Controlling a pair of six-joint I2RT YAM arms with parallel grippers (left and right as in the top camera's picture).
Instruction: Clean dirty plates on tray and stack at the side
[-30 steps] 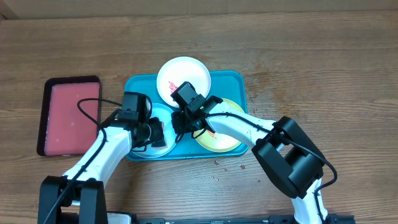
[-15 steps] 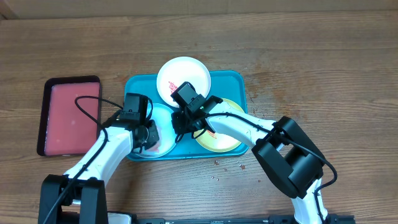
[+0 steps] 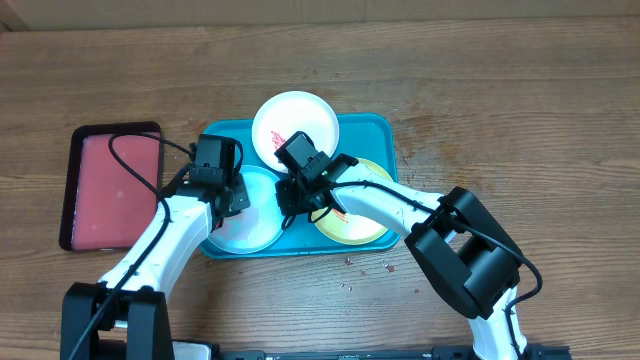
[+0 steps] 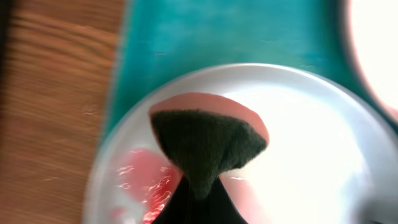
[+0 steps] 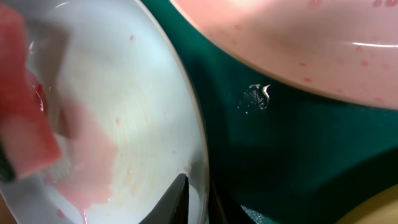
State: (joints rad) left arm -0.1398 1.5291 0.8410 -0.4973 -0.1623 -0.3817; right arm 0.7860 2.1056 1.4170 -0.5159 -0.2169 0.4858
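Note:
The teal tray (image 3: 372, 128) holds three plates: white (image 3: 290, 118) at the back, pale blue (image 3: 255, 220) at front left, yellow-green (image 3: 360, 228) at front right. My left gripper (image 3: 228, 195) is shut on a sponge (image 4: 208, 140), pink with a dark green scrub face, held just above the pale blue plate (image 4: 323, 162) beside red smears (image 4: 146, 180). My right gripper (image 3: 292, 205) is shut on that plate's right rim (image 5: 198, 155), one finger inside and one outside. The white plate's edge (image 5: 292, 50) shows above it.
A dark-rimmed red tray (image 3: 108, 185) lies left of the teal tray on the wooden table. Small crumbs (image 3: 365, 268) lie on the wood in front of the teal tray.
My left gripper has moved with the sponge from the front of the pale blue plate toward its back left. The right arm has held still.

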